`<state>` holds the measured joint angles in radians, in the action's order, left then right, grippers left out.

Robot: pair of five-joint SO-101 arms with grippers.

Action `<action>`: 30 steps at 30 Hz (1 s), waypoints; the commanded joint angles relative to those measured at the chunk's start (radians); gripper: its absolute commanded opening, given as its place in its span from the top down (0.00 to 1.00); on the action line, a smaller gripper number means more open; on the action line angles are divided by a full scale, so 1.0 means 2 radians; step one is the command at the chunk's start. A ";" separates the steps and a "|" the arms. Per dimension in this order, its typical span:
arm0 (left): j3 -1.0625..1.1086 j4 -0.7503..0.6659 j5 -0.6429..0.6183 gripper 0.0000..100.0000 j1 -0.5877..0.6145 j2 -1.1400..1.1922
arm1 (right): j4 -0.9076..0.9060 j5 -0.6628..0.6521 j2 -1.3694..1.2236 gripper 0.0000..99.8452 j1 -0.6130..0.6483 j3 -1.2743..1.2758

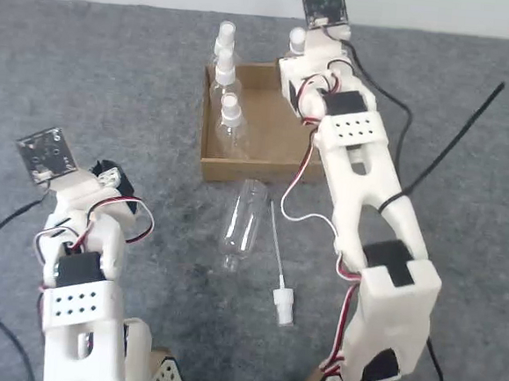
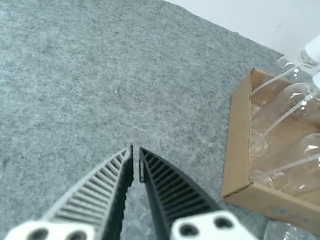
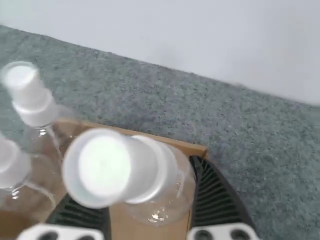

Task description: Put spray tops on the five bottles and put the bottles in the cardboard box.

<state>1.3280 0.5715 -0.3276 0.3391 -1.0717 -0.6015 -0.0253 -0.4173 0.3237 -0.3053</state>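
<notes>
In the high view, your right arm (image 1: 354, 154) is over the far right corner of the shallow brown cardboard box (image 1: 247, 170), carrying a clear plastic bottle with a white spray top (image 1: 297, 40). Three more capped clear bottles (image 1: 232, 122) stand in a row along the box's opposite wall. The uncapped fifth bottle (image 1: 243, 218) lies on its side on the grey felt bench (image 1: 114, 73) just in front of the box. The loose white spray top with its long dip tube (image 1: 282, 303) lies beside it, not touching.

In the left wrist view, your left fingers (image 2: 165, 185) are drawn almost together, with only a thin slit between them. They hold nothing and hang over bare bench, with the box off to one side.

In the right wrist view, your right fingers (image 3: 215, 200) clamp the capped bottle's body above the box corner.

You are boxing the fourth bottle. Next, lower it until its base meets the box floor, clear of its neighbours, then spread the fingers. After that, the fifth bottle will likely need both arms to thread the tube into its neck.
</notes>
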 commanded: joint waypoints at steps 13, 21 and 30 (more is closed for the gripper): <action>-0.003 -0.016 0.005 0.99 0.003 -0.007 | 0.012 0.010 -0.044 0.99 -0.002 -0.081; -0.003 -0.016 0.005 0.99 0.003 -0.007 | 0.012 0.010 -0.049 0.99 -0.002 -0.081; -0.003 -0.016 0.005 0.99 0.003 -0.007 | 0.026 0.007 -0.085 0.99 -0.001 -0.082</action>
<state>1.3280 0.5715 -0.3276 0.3391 -1.0717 -0.5769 -0.0176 -0.6137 0.3284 -0.4020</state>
